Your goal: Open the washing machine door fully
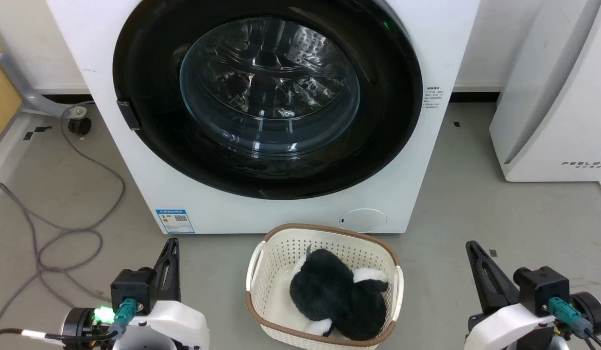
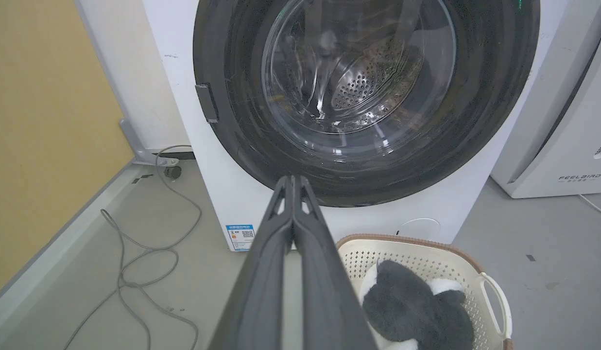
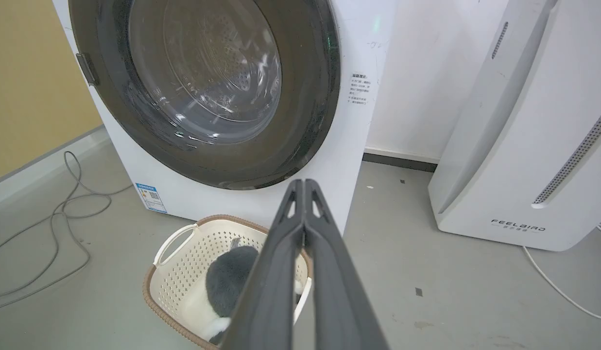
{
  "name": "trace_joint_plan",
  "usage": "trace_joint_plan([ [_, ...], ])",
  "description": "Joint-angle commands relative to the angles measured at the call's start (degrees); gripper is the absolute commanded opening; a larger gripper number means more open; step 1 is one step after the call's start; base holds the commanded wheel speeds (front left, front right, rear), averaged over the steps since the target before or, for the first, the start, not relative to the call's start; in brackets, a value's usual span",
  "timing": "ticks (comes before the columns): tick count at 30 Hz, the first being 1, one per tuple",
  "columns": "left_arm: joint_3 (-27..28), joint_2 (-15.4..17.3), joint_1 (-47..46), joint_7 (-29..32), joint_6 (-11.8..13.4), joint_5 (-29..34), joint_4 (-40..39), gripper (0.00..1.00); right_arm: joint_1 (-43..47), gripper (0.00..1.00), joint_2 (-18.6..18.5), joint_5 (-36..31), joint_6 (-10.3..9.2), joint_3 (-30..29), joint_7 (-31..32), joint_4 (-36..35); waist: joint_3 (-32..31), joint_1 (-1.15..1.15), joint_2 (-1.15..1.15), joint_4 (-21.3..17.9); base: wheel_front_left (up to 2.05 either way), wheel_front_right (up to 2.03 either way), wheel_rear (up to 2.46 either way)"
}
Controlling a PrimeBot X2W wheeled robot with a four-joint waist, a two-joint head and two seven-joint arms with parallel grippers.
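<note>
The washing machine (image 1: 412, 160) is a big white front-loader straight ahead. Its door (image 1: 392, 121) is round, glossy black, with a clear glass bowl in the centre, and lies flat against the front, closed. A small latch (image 1: 128, 115) sits on its left rim. The door (image 2: 489, 92) and latch (image 2: 206, 102) show in the left wrist view, and the door (image 3: 310, 97) in the right wrist view. My left gripper (image 1: 172, 244) rests low at the left, shut and empty, fingers pressed together (image 2: 293, 181). My right gripper (image 1: 471, 245) rests low at the right, also shut and empty (image 3: 304, 183). Both are well short of the door.
A cream laundry basket (image 1: 261, 253) with a black-and-white plush toy (image 1: 329, 291) stands on the floor before the machine, between my grippers. A white FEELAIR appliance (image 1: 548, 121) stands to the right. Grey cables (image 1: 62, 233) loop over the floor at the left.
</note>
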Motion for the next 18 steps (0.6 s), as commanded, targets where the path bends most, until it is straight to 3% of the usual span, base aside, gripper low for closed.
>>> trace_joint_plan([
  [1,-0.1,0.0,0.0,0.0,-0.3,0.5,-0.3,0.0,-0.8,0.0,0.0,-0.4,0.05,0.0,0.0,-0.1,0.0,0.0,0.0,0.0,0.0,0.0,0.0],
  [14,-0.1,0.0,0.0,0.0,-0.3,0.5,-0.3,0.0,-0.8,0.0,0.0,-0.4,0.05,0.0,0.0,-0.1,0.0,0.0,0.0,0.0,0.0,0.0,0.0],
  [15,0.0,0.0,0.0,0.0,0.0,0.3,-0.1,1.0,0.0,1.0,0.0,0.0,0.0,0.0,0.0,0.0,0.0,0.0,0.0,0.0,0.0,0.0,0.0],
  [18,0.0,0.0,0.0,-0.1,0.1,0.3,0.0,1.0,0.0,1.0,0.0,0.1,0.0,0.0,-0.1,0.0,0.0,0.0,0.0,0.0,0.0,0.0,0.0],
])
